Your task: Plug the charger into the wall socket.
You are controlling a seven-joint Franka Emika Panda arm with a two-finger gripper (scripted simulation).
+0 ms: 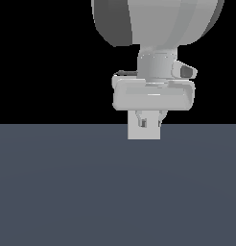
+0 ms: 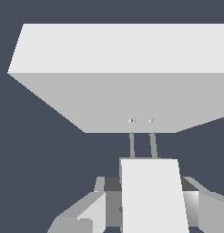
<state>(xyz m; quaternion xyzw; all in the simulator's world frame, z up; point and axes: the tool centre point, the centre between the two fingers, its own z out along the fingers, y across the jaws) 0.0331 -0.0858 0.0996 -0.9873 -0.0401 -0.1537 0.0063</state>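
In the wrist view my gripper [image 2: 148, 205] is shut on the charger [image 2: 152, 191], an off-white oblong block held between the two fingers [image 2: 89, 211]. Two thin prongs [image 2: 132, 145] stick out of its front end. They point at the wall socket [image 2: 114, 95], a big light-grey plate with two tiny dots [image 2: 131, 120] on its face. The prong tips sit just short of the plate and roughly in line with the dots. In the exterior view the gripper [image 1: 151, 121] hangs in front of the wall socket [image 1: 144, 133], and the charger cannot be told apart there.
A dark blue-grey floor [image 1: 67, 192] spreads under everything. The arm's bulky wrist and hand [image 1: 153, 93] fill the upper part of the exterior view, against a black background.
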